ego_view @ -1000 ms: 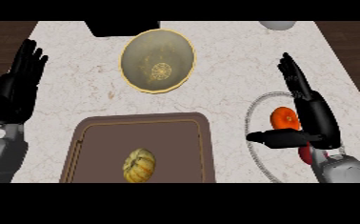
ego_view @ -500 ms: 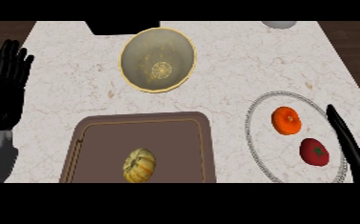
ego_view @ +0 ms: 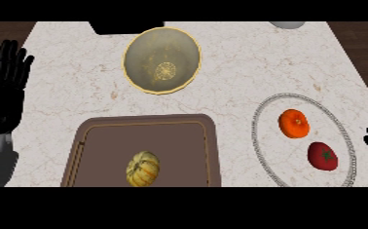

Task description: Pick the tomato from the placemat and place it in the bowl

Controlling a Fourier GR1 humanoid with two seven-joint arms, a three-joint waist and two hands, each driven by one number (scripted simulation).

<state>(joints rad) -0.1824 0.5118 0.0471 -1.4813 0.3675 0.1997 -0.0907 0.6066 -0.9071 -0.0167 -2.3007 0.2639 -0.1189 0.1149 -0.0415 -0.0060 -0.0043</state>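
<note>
One hand left in clear view: left hand (ego_view: pixel 13 84), fingers straight, resting far left. Right hand withdrawn off right edge, only a sliver of fingertips seen. Tomato (ego_view: pixel 322 155) ungrasped on plate (ego_view: pixel 267 107) lower right, not placemat (ego_view: pixel 188 136); bowl (ego_view: pixel 161 60) upper centre holds nothing.

**Stone, metal and matt brown on your counter**

You are looking down on a counter (ego_view: pixel 237 52) of pale, marble-like stone, cream with faint tan veins and a smooth, low-sheen face. The bowl (ego_view: pixel 161 60) reads as dull brassy metal, its rim a brighter gold and its inside brushed and mottled. The placemat (ego_view: pixel 108 140) is flat matt brown, perhaps leather or cloth; you cannot tell from this height. The plate (ego_view: pixel 267 111) looks like clear glass with a beaded silvery rim. The tomato (ego_view: pixel 323 155) has a smooth, slightly glossy red skin, the orange fruit (ego_view: pixel 294 123) a duller one. The ribbed squash (ego_view: pixel 143 168) is matt yellow-tan. Your left hand (ego_view: pixel 13 84) is plain matt black.
</note>
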